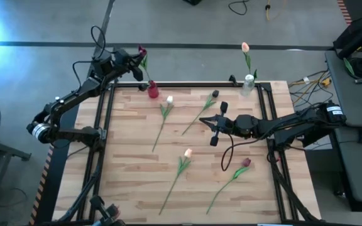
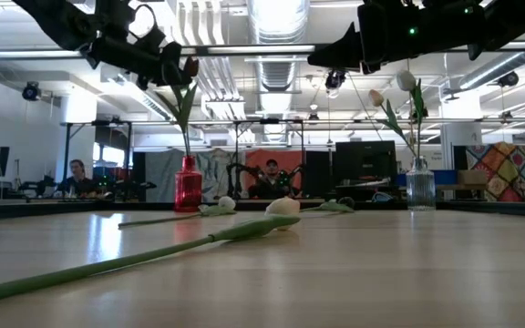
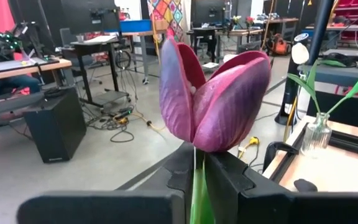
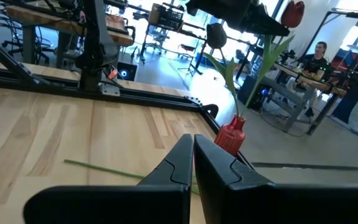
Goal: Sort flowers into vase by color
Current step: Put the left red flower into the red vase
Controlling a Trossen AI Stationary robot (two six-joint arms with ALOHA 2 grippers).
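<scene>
Step in hand: seat dark tulip in red vase, table's 11 o'clock corner.

- Left gripper: above red vase, fingers pinching green stem just below maroon head. Stem runs down into vase neck.
- Right gripper: table centre, fingers closed, nothing held, waiting.
- Pale tulip: standing in clear vase, 1 o'clock corner.
- Other flowers: one dark tulip already in red vase, rest lying flat mid-table, from 11 round to 7 o'clock.

Advice, judged: hold stem vertical over neck. Part fingers slowly. Lift straight up clear of head, or vase may tip.
</scene>
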